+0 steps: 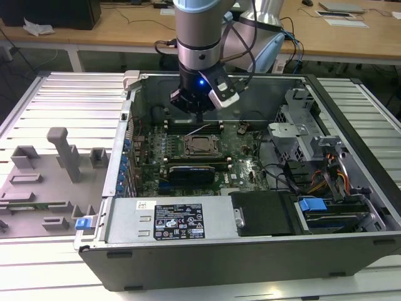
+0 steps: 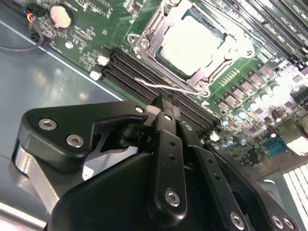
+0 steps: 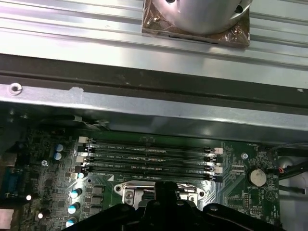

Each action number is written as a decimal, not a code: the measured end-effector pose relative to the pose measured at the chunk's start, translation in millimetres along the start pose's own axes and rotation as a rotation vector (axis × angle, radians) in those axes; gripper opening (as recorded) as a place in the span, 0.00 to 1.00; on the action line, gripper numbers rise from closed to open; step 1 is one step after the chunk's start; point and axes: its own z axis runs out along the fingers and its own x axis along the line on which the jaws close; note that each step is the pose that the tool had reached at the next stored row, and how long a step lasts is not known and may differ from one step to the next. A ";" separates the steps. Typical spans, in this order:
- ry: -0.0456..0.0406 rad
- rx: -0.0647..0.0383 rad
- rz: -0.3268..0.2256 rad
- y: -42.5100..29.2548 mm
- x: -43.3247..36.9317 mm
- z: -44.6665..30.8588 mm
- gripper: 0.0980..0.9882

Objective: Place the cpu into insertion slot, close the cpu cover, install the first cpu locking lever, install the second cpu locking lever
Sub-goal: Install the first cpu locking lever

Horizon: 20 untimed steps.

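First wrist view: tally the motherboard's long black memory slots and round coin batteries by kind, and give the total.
Memory slots: 4
Coin battery: 1
Total: 5

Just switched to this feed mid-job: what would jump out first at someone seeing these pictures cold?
In the exterior view, the arm reaching down into the open computer case catches the eye first, its end effector hanging just above the green motherboard. In the second wrist view, the bright cpu sits framed by the silvery cpu cover, and a thin wire lever juts out between it and the end effector.
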 end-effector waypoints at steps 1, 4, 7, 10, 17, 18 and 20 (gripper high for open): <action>-0.0081 0.003 -0.002 0.0 0.1 0.5 0.01; -0.0272 0.009 -0.006 0.2 0.3 1.9 0.01; -0.0525 0.017 -0.012 0.8 0.9 4.3 0.01; -0.0720 0.019 -0.016 1.6 3.3 9.5 0.01; -0.0980 0.023 -0.021 6.4 5.6 18.5 0.01; -0.1013 0.024 -0.022 6.7 5.9 19.1 0.01; -0.1082 0.027 -0.024 7.2 6.8 20.4 0.01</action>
